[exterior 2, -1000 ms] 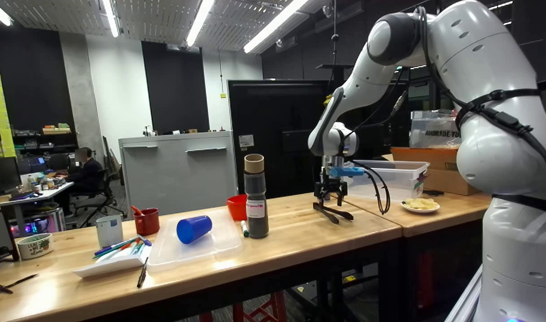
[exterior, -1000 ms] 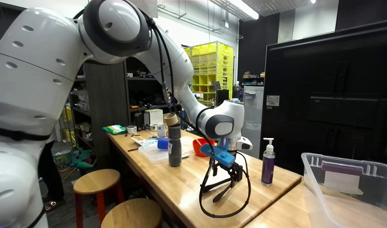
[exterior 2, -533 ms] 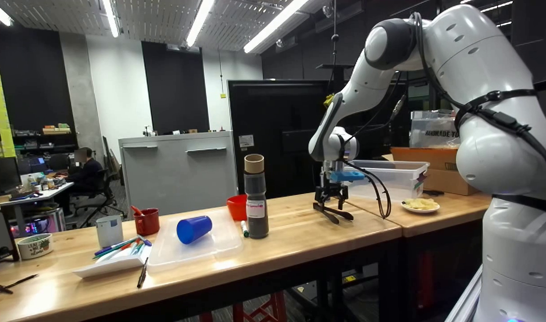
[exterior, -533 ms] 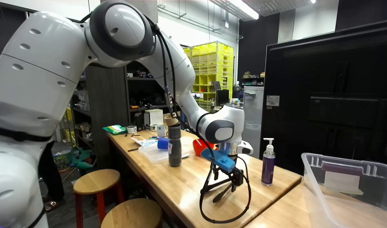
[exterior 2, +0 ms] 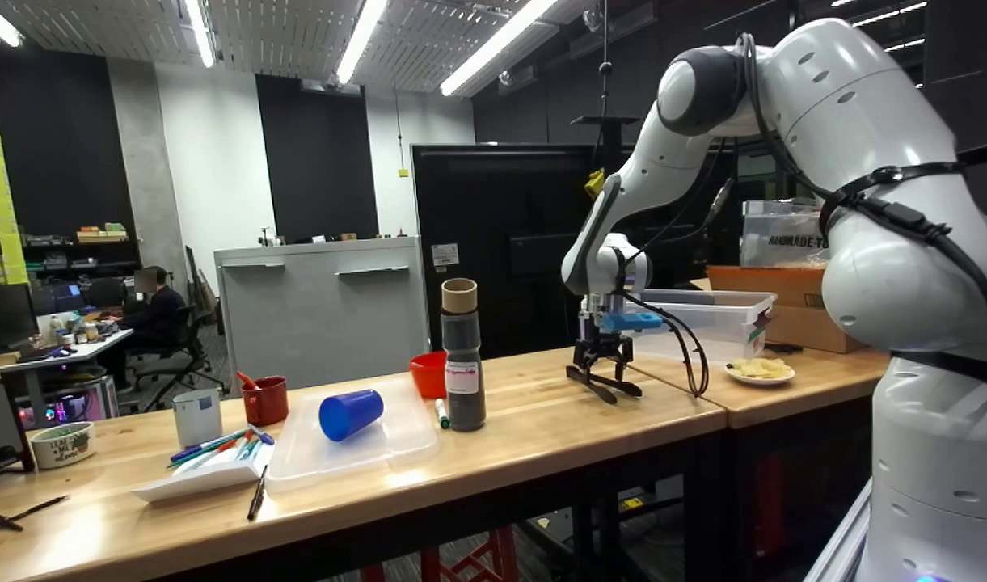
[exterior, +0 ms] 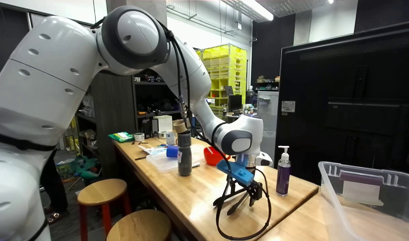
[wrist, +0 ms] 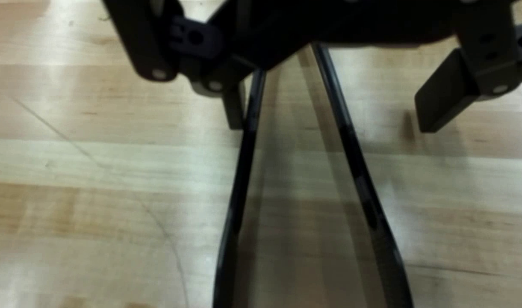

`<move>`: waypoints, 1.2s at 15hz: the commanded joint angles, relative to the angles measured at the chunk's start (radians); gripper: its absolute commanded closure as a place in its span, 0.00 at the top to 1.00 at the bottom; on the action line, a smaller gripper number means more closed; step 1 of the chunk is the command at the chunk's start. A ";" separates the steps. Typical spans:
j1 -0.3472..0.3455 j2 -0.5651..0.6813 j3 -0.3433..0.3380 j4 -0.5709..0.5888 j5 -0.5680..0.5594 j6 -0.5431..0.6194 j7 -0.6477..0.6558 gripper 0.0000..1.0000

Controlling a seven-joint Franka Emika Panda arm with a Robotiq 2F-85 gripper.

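A black two-armed tool like tongs [wrist: 359, 179] lies on the wooden table, its two arms spread in a V. My gripper [wrist: 331, 115] is right above its narrow end, pointing down, with its jaws wide apart. In the wrist view both arms of the tool run between the fingertips [wrist: 446, 96]. The left fingertip appears close alongside one arm; whether they touch I cannot tell. The gripper's body hides the joined end. In both exterior views the tongs [exterior 2: 596, 386] stick out from under the gripper [exterior 2: 604, 373]. Nothing is held.
A purple pump bottle [exterior: 283, 177] stands near the gripper. Farther along the table are a grey bottle [exterior 2: 466, 388], a red bowl [exterior 2: 428, 374], a blue cup [exterior 2: 351, 414] on a clear lid, and markers. A clear bin [exterior: 335, 201] and a plate of chips [exterior 2: 760, 372] stand on the other side.
The arm has come down, bringing the gripper lower over the tongs, with a slight sideways shift. Its jaws stay spread, and the tongs and other objects keep their places.
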 commanded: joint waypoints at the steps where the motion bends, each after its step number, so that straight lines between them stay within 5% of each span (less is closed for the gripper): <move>1: -0.015 0.003 0.017 0.010 -0.006 0.025 -0.038 1.00; 5: -0.011 0.005 0.021 0.012 -0.015 0.044 -0.052 0.97; 7: -0.010 0.005 0.024 0.011 -0.017 0.049 -0.057 0.72; 8: -0.009 0.005 0.026 0.012 -0.018 0.049 -0.061 0.71; 14: 0.001 0.013 0.031 0.021 -0.028 0.041 -0.056 0.28; 18: 0.001 0.010 0.032 0.018 -0.021 0.049 -0.046 0.29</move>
